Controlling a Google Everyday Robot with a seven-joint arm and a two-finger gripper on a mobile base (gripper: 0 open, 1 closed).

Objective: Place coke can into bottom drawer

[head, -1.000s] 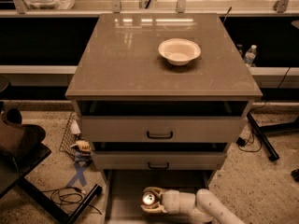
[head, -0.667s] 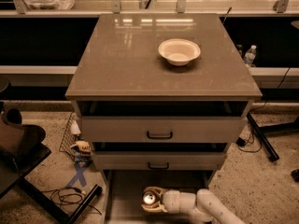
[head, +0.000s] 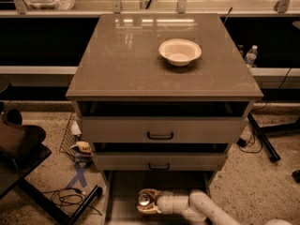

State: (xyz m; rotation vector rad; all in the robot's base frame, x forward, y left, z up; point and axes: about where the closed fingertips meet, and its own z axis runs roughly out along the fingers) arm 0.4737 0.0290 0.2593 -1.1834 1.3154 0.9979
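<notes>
1. Cut off by the lower edge: front of the open bottom drawer (head: 123,191) and most of the arm (head: 206,209).
2. Hard to make out beyond its silver top: coke can (head: 144,199), clasped between the jaws of the gripper (head: 143,202), low inside that drawer.
3. Upright on the cabinet top (head: 122,64), well apart: white bowl (head: 180,51).
</notes>
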